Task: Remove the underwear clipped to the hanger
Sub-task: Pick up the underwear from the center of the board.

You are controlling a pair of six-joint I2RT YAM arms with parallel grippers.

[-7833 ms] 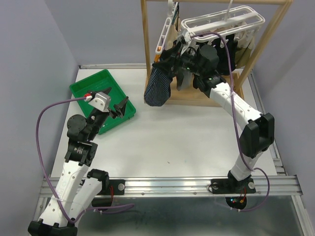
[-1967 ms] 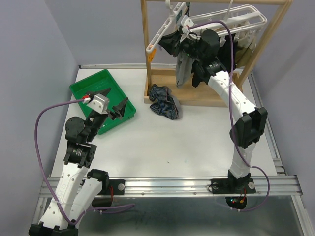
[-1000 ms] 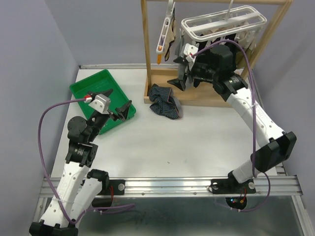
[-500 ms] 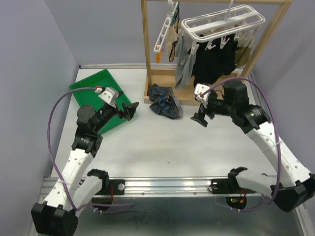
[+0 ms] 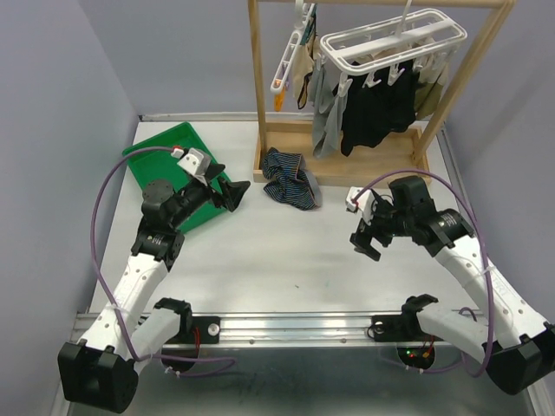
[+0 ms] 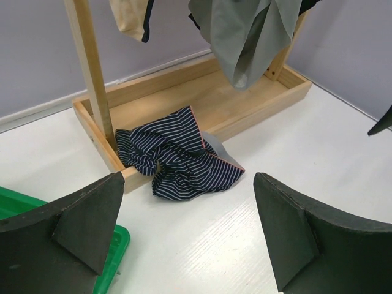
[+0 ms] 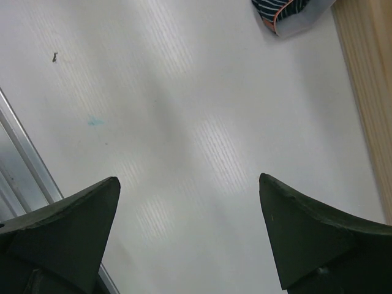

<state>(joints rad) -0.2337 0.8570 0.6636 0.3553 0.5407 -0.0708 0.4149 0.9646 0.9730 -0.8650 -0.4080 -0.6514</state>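
Looks like a pause between garments: navy striped underwear (image 5: 290, 189) lying crumpled on the bench (image 5: 286, 269) against the base of the wooden rack (image 5: 364, 178), near the far edge; grey piece (image 5: 325, 117), black piece (image 5: 377, 113), tan piece (image 5: 427, 91) clipped to the white hanger (image 5: 395, 39). Left tool (image 5: 230, 194) and right tool (image 5: 366, 237) spread, empty. Calls next for reaching down with the left tool, pinching the striped underwear.
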